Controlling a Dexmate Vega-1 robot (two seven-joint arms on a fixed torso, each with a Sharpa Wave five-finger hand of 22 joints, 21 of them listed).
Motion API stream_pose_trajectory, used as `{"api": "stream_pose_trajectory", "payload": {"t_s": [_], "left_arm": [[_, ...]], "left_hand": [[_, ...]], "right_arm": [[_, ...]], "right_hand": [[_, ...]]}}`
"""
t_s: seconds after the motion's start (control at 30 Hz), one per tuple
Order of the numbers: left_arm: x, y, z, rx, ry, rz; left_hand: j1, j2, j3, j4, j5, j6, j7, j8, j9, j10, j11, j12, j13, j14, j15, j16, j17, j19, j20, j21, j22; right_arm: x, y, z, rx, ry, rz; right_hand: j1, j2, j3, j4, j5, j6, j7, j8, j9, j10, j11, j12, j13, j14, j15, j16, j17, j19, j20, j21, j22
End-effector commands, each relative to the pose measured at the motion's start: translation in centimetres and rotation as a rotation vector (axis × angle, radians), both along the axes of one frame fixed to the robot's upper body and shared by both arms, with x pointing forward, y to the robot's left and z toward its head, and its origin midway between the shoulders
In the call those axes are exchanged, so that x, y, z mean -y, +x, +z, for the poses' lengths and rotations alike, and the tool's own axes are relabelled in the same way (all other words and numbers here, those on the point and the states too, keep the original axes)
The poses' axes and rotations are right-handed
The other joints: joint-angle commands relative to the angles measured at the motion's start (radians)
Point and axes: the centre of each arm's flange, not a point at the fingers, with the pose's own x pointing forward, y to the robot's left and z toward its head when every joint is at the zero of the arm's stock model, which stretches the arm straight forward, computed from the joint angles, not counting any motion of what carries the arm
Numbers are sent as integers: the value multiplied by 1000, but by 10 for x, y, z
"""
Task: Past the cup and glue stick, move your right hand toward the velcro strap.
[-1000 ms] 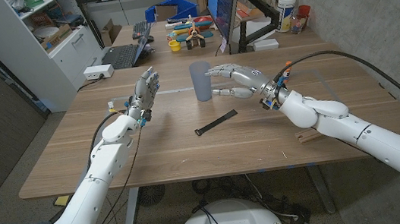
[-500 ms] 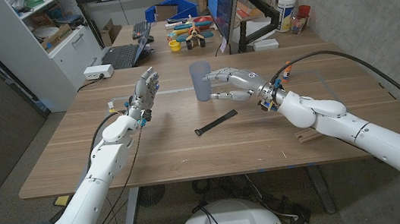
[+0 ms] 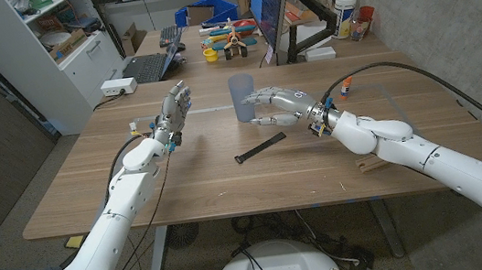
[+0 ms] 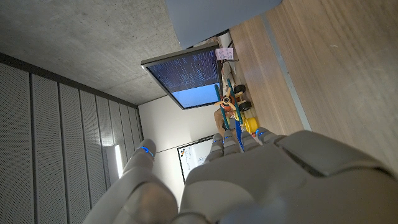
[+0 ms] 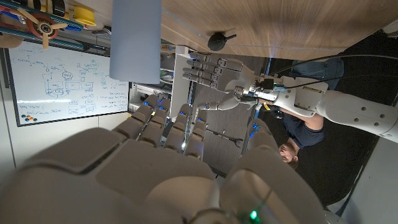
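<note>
A black velcro strap (image 3: 259, 147) lies on the wooden table (image 3: 91, 190) near its middle. Just beyond it stands a tall blue-grey cup (image 3: 243, 98), which the wrist views also catch (image 5: 135, 40) (image 4: 211, 18). My right hand (image 3: 279, 104) hovers close to the cup's right side, above and beyond the strap, fingers spread and holding nothing (image 5: 168, 168). A small glue stick (image 3: 345, 91) stands behind my right forearm. My left hand (image 3: 174, 111) is raised left of the cup, fingers apart and empty (image 4: 249, 180) (image 5: 214, 78).
A small wooden block (image 3: 373, 163) lies under my right forearm. At the table's far edge are a monitor (image 3: 273, 6), a laptop (image 3: 148, 66), toys and bottles (image 3: 350, 6). A white shelf unit (image 3: 46, 48) stands at the far left. A person (image 5: 297, 140) shows beside my left arm.
My right hand has slid a little left and nearer, sinking toward the cup's side and the strap. The left arm has not moved.
</note>
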Motion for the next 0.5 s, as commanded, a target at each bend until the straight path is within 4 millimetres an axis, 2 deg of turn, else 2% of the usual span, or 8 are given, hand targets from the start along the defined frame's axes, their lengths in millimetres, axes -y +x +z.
{"api": "stream_pose_trajectory", "payload": {"t_s": [0.03,0.5], "left_arm": [[0,3,2,-2,7,-5],[0,4,1,-5,11,-8]], "left_hand": [[9,3,-7,0,6,-1,-4,5,5,-5,-6,2,2,-18,-2,1,4,-57,6,-1,5],[11,4,-9,0,6,0,-3,5,5,-5,-7,2,2,-19,-1,1,4,-58,6,-1,5]], "right_arm": [[-5,5,-7,-16,-39,-17],[-9,8,-12,-21,-68,-40]], "right_hand": [[5,8,5,0,6,2,0,0,4,7,3,3,3,-5,-62,-3,5,8,-55,-8,2],[7,9,6,0,8,1,-1,0,4,6,9,2,3,-7,-59,-5,5,8,-55,-14,2]]}}
